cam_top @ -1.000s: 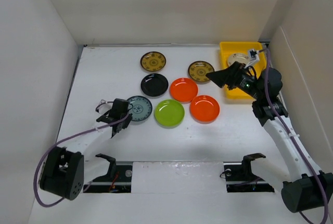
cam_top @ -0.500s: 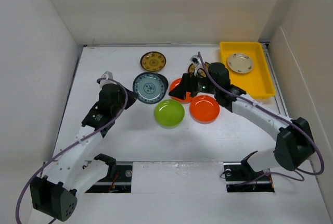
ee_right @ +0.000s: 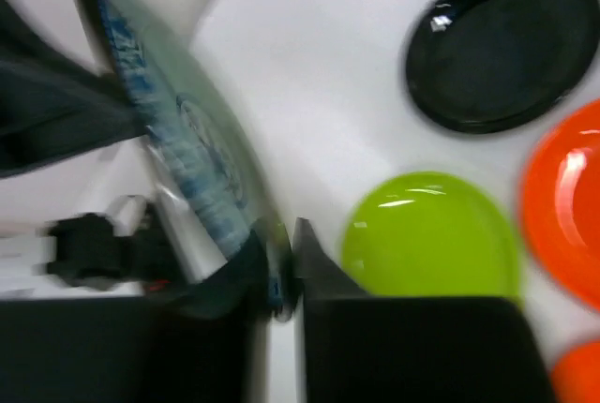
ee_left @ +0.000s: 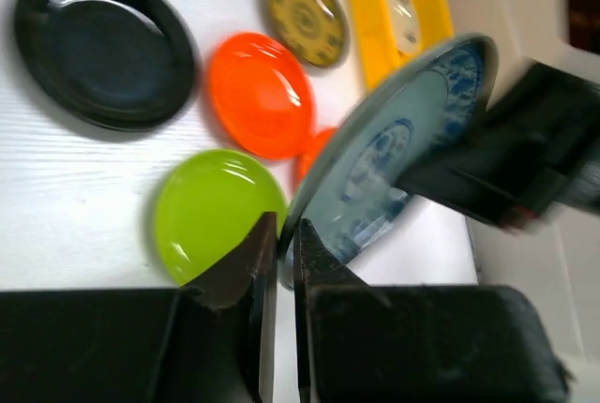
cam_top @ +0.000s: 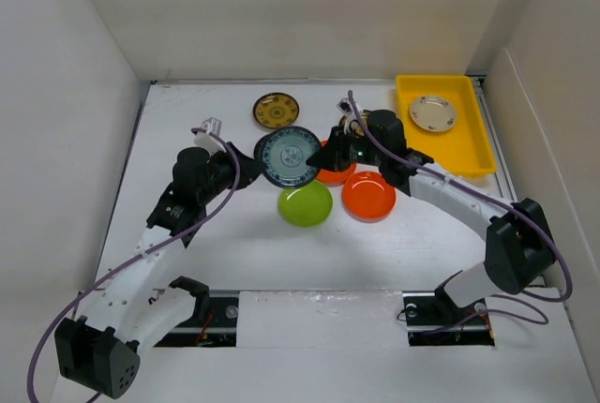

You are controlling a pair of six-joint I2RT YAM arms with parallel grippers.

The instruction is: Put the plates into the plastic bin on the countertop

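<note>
This looks like a mid-air handover. The left hand is closed tight on one edge of the blue-grey plate, held tilted above the desk, while the right hand sits narrowed on the opposite edge and seems to grip it, though its view is blurred. Both arms stretch inward to meet mid-desk. Next, I judge, the left must let go so the right can carry the plate to the yellow bin.

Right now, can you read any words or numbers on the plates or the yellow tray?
No words, numbers, labels or brands can be read in any view.
The blue patterned plate and the brown-gold plate carry painted patterns only, not writing.
The yellow bin looks plain.
Both wrist views are blurred, so any tiny marks there could not be made out.
</note>
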